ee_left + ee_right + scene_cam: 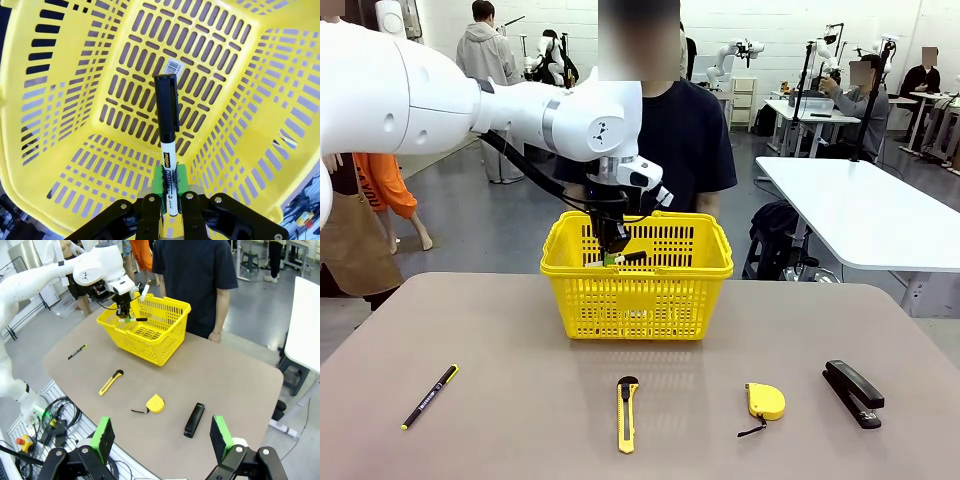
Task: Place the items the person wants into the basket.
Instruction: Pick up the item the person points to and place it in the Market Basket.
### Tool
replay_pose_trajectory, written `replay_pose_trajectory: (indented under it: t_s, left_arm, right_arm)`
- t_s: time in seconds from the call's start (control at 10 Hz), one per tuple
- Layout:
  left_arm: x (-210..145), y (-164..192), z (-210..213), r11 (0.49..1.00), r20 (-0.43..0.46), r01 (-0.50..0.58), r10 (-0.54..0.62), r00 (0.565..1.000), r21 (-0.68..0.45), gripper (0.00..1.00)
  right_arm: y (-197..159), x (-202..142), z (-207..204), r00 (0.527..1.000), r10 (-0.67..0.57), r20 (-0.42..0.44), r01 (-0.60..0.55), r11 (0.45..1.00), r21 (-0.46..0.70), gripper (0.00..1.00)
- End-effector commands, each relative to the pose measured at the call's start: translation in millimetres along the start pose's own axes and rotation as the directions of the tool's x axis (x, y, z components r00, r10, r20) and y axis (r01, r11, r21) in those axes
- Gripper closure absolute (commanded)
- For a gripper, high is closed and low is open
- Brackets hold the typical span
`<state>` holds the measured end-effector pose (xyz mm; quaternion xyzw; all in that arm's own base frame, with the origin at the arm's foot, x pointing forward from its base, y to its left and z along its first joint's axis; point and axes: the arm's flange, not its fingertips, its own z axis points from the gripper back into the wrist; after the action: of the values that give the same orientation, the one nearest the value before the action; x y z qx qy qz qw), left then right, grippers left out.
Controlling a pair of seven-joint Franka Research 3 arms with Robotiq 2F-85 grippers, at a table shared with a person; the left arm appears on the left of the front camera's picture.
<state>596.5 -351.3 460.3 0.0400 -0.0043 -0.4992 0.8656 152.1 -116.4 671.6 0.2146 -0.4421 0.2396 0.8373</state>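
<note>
The left claw (167, 202) grips the white end of the marker (166, 110), holding it inside the basket (60, 100) at upper centre of the front view. The right claw (161, 439) stands open. The marker looks light, stiff and smooth, while the knife (627, 413) and pen (430, 396), lying low on the bench (520, 330), probably want pinching across mid-length.
</note>
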Motion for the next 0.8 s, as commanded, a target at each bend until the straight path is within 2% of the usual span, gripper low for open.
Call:
replay_pose_trajectory:
  t_s: [0.0, 0.2, 0.3, 0.4, 0.5, 0.6, 0.7]
  left_arm:
    - [-4.9, -3.2, -6.9, 0.999, 0.019, -0.033, 0.032, 0.999, 0.032, 0.89]
    - [-4.2, -2.6, -12.4, 0.999, 0.034, -0.032, 0.031, 0.999, 0.039, 0.89]
    - [-4.2, -3.0, -13.0, 0.999, 0.039, -0.027, 0.026, 0.999, 0.040, 0.65]
    - [-4.4, -2.9, -13.1, 0.999, 0.044, -0.020, 0.018, 0.999, 0.042, 0.30]
    - [-4.9, -2.7, -13.3, 0.999, 0.046, -0.017, 0.015, 0.999, 0.044, 0.06]
    - [-5.3, -2.9, -13.2, 0.999, 0.049, -0.016, 0.014, 0.999, 0.048, 0.00]
    - [-5.7, -2.5, -12.9, 0.998, 0.055, -0.028, 0.025, 0.998, 0.054, 0.00]
  right_arm:
    - [0.2, -0.8, -0.9, 1.000, -0.008, -0.014, 0.008, 1.000, -0.004, 0.00]
    - [0.2, -0.8, -0.9, 1.000, -0.008, -0.014, 0.008, 1.000, -0.004, 0.00]
    - [0.2, -0.8, -0.9, 1.000, -0.008, -0.014, 0.008, 1.000, -0.004, 0.00]
    - [0.2, -0.8, -0.9, 1.000, -0.008, -0.014, 0.008, 1.000, -0.004, 0.00]
    - [0.2, -0.8, -0.9, 1.000, -0.008, -0.014, 0.008, 1.000, -0.004, 0.00]
    - [0.2, -0.8, -0.9, 1.000, -0.008, -0.014, 0.008, 1.000, -0.004, 0.00]
    - [0.2, -0.8, -0.9, 1.000, -0.008, -0.014, 0.008, 1.000, -0.004, 0.00]
